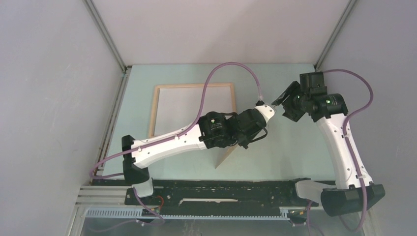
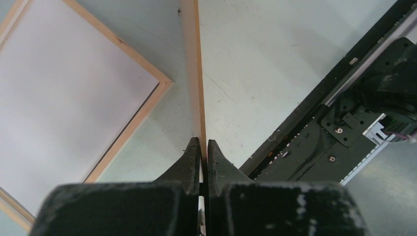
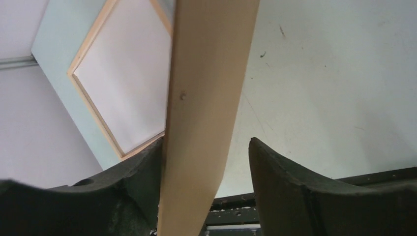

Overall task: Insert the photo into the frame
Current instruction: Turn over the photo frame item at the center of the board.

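From above, the left gripper (image 1: 244, 141) is holding the photo (image 1: 225, 159) on edge beside the frame (image 1: 156, 105). Left wrist: jaws are pinching its edge. Right wrist: the right gripper (image 3: 204, 152) is straddling it, jaws apart; centring before squeezing seems wise.

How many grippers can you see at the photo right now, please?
2. The left gripper is shut on the edge of the photo, holding it on edge beside the frame. The right gripper is open, its fingers either side of the same photo.
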Robot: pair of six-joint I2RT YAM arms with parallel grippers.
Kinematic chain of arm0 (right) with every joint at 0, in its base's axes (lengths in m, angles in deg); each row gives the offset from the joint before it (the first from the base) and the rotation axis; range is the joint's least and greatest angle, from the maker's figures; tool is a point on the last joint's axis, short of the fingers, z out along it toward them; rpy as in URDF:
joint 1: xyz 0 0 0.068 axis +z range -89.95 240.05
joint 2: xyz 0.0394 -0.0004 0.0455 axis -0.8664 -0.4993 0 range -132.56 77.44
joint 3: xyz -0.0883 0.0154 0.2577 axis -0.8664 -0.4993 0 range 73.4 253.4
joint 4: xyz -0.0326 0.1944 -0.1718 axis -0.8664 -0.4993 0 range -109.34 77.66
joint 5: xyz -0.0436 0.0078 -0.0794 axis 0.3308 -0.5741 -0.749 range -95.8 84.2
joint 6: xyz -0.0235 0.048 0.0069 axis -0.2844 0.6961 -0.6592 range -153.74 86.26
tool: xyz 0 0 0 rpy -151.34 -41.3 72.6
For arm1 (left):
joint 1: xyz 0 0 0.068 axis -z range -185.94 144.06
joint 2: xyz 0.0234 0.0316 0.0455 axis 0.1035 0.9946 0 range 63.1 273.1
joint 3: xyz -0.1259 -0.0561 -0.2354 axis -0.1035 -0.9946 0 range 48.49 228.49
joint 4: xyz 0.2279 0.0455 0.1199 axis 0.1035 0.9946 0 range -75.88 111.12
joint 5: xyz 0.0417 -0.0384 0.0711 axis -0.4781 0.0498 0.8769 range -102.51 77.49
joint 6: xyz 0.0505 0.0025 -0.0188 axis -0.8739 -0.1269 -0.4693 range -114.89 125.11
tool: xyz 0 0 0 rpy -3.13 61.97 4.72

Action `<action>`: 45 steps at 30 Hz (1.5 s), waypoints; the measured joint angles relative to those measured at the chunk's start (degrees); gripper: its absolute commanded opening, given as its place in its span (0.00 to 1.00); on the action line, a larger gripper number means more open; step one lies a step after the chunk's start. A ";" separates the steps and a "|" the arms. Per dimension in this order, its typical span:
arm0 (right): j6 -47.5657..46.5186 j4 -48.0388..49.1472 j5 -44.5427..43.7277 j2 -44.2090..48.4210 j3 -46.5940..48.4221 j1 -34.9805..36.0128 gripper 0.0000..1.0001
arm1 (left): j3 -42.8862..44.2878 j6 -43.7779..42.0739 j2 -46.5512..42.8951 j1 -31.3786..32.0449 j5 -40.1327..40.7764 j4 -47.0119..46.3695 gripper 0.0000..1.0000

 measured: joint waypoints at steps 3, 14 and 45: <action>2.34 1.25 -0.68 2.14 -3.41 0.11 0.55 | -0.02 0.20 0.02 -0.02 -1.33 0.04 0.09; 7.80 3.30 -7.30 6.19 -9.38 1.22 0.00 | -2.67 3.17 -0.83 0.07 -11.04 -5.62 0.78; -11.43 35.10 58.05 9.40 -10.56 -14.43 0.00 | -66.14 35.39 -43.15 -51.74 -50.10 -53.90 1.00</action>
